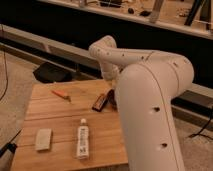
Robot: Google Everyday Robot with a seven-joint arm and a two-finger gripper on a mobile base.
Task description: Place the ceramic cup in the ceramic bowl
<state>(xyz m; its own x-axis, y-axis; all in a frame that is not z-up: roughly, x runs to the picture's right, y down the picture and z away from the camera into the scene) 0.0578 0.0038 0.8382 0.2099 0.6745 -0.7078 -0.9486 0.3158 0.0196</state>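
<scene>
Gripper sits low over the far right of the wooden table, mostly masked by the robot's own bulky arm link. Open or closed: we cannot tell. Ceramic bowl shows only as a dark sliver directly beneath the gripper, just right of the dark red-edged block. Ceramic cup is not in view; we judge it is probably behind the arm link, at the gripper or in the bowl. Key relation: the bowl lies straight below the gripper, so the coming move looks vertical. Both items are round, so there is no long axis to align. White bottle, pale block and orange tool lie well apart, to the left.
</scene>
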